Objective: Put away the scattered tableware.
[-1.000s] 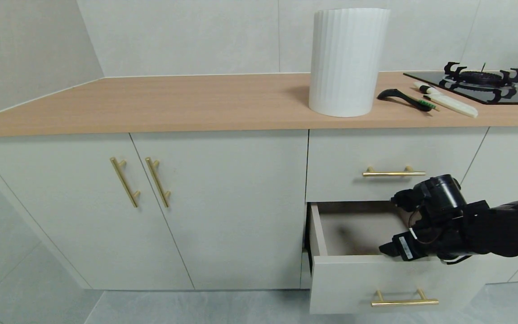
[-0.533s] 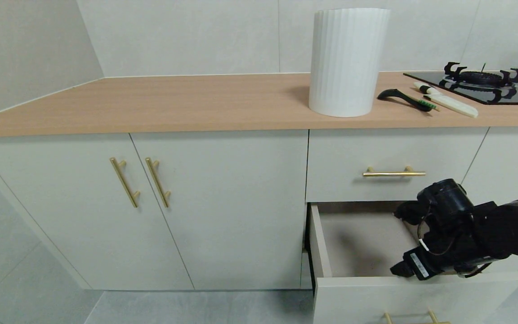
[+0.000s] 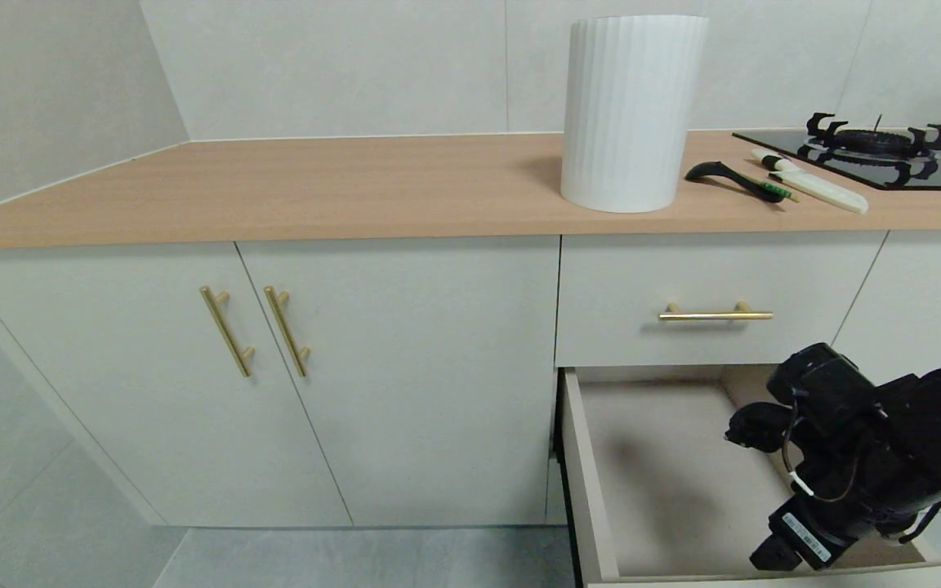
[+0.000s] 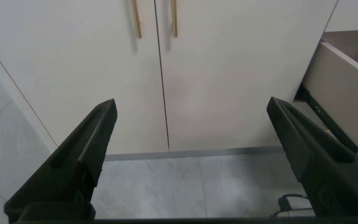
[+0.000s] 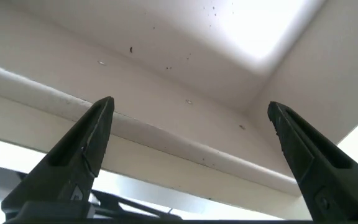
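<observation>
A tall white canister (image 3: 632, 110), cylindrical with fine vertical ribs, stood on a smooth wood-grain countertop (image 3: 315, 184). Its opening could not be seen in the head view, so its contents could not be told.

The scattered tableware lay on the countertop just to the right of the canister. Nearest it was a curved black-handled utensil (image 3: 732, 180). Just beyond that lay a slim green-handled piece (image 3: 774, 190) and a knife (image 3: 818, 189) with a long cream blade, close together and angled alike. Farther right of the canister sat a glossy black glass hob (image 3: 862, 159) with dark pan supports.

Below the canister, a matte off-white drawer front carried a straight brass bar handle (image 3: 715, 314). Under that, the lower drawer (image 3: 666, 482) stood open, a shallow box with a plain beige floor and thin side walls. Below and to the left of the canister, two flat cabinet doors (image 3: 274, 376) bore matching brass handles (image 4: 137, 18) set side by side.

The right gripper (image 3: 769, 559) hung low over the open drawer's front corner, below and right of the canister. In its wrist view the right gripper (image 5: 191, 109) had its dark wedge-shaped fingers spread wide, with the drawer's pale front rim crossing the gap and nothing clamped. Whether it touched that rim could not be told.

The left gripper (image 4: 191, 109) likewise had its fingers wide apart and held nothing, facing the cabinet doors and grey floor tiles (image 4: 185, 186).
</observation>
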You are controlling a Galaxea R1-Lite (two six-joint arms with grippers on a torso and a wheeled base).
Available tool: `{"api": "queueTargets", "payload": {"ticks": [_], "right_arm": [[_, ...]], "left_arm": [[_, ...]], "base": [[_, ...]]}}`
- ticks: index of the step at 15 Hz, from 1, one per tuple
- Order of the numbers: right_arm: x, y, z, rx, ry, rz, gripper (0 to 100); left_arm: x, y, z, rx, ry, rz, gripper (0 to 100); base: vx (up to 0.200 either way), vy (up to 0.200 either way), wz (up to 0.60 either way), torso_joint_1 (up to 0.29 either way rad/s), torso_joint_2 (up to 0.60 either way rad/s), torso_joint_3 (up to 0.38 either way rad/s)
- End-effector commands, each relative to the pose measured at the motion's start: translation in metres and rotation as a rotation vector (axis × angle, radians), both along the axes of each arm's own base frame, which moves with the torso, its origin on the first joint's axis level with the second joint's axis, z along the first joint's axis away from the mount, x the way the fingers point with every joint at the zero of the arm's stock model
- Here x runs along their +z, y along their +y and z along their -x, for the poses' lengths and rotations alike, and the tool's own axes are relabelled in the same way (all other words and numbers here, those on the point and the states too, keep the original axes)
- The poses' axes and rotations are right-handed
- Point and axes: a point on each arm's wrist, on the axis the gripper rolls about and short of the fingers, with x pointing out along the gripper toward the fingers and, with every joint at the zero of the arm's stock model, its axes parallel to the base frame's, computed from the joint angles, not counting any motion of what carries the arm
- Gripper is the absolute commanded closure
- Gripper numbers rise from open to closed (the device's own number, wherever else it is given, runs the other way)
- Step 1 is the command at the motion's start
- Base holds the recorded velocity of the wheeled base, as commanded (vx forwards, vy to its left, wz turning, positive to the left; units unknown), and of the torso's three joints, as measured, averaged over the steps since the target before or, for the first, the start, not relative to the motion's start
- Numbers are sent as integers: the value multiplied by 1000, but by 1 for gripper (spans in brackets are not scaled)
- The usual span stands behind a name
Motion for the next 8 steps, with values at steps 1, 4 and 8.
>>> {"api": "queueTargets", "payload": {"ticks": [1, 4, 8], "right_arm": [[3, 2, 4, 14, -6, 0, 0], [2, 5, 12, 48, 42, 27, 0], [2, 5, 14, 56, 62, 57, 0]], "left_arm": [[0, 0, 0, 0, 1, -1, 0], [0, 0, 0, 0, 1, -1, 0], [0, 0, 0, -2, 1, -1, 0]], "base": [[0, 0, 0, 0, 0, 0], [0, 0, 0, 0, 0, 0], [0, 0, 0, 0, 0, 0]]}}
